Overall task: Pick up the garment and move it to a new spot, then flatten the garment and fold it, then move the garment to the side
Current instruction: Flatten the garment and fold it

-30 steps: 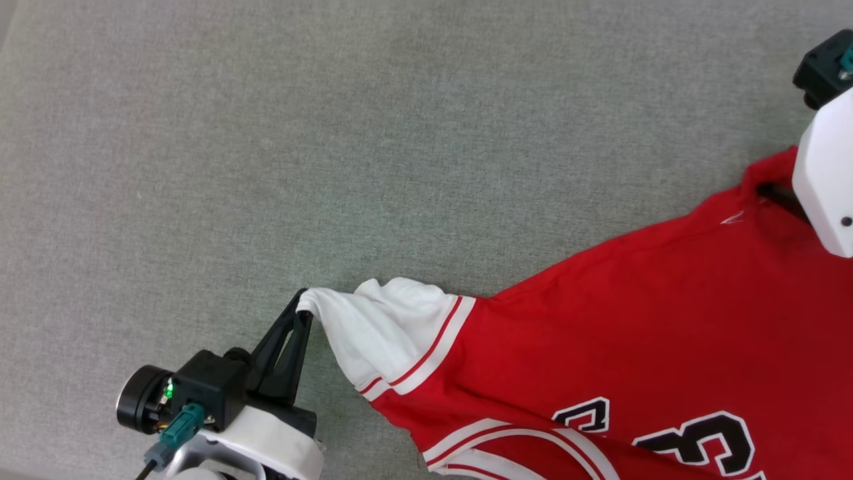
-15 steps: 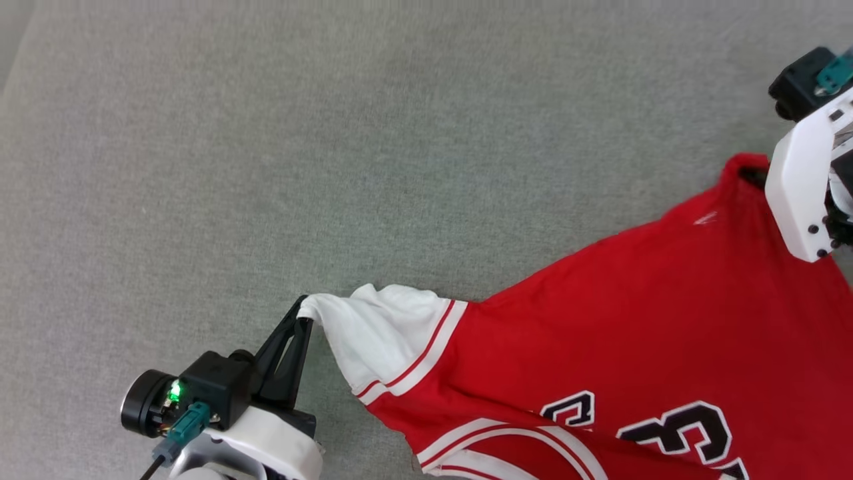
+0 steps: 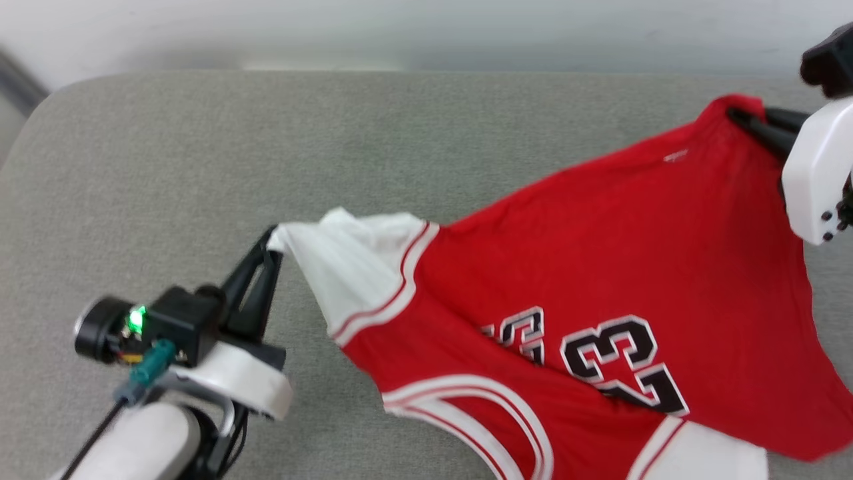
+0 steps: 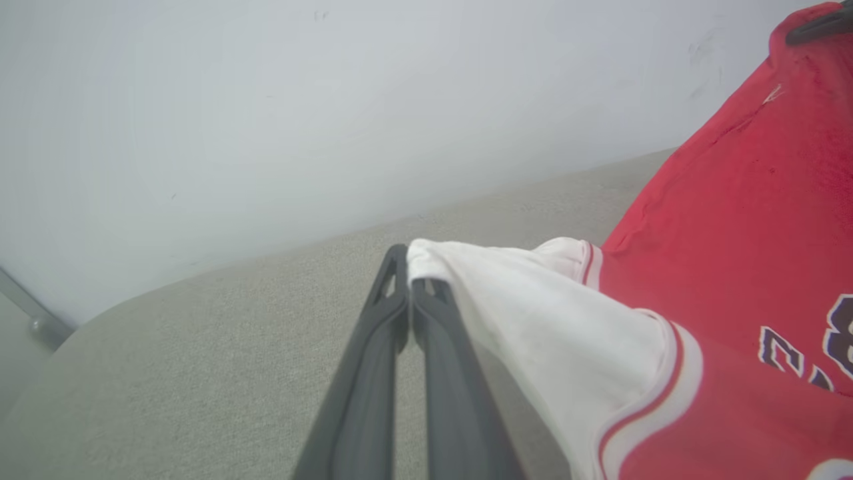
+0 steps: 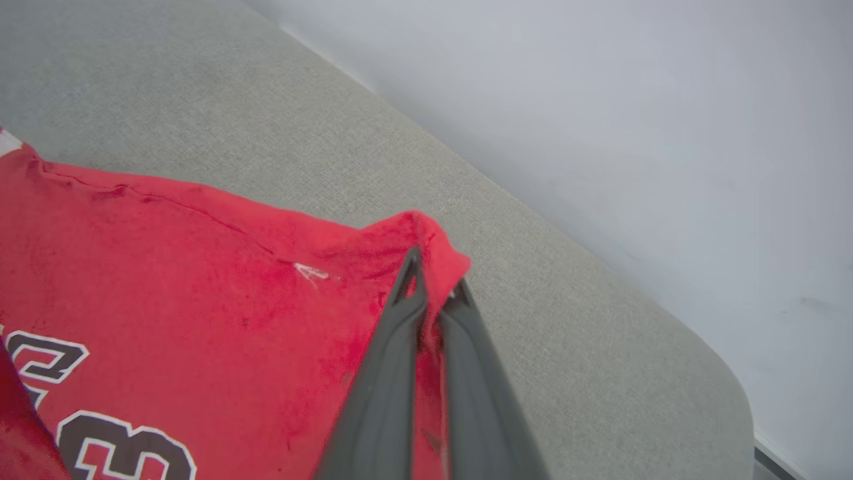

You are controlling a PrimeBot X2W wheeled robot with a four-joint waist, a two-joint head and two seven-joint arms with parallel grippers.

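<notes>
The garment is a red jersey with white sleeves, stripe trim and a black 23, stretched between both arms above the grey surface, number side up. My left gripper at the lower left is shut on the tip of a white sleeve; in the left wrist view the sleeve drapes right from the pinching gripper. My right gripper at the upper right is shut on a red corner of the hem, and the right wrist view shows the gripper clamping that red fold.
A grey fabric-covered surface with rounded corners lies under the garment, its far edge meeting a pale wall. The second white sleeve hangs at the lower right.
The head camera has tilted, bringing the wall and far edge into view. Both grippers have lifted the garment higher, and the 23 now shows in full.
</notes>
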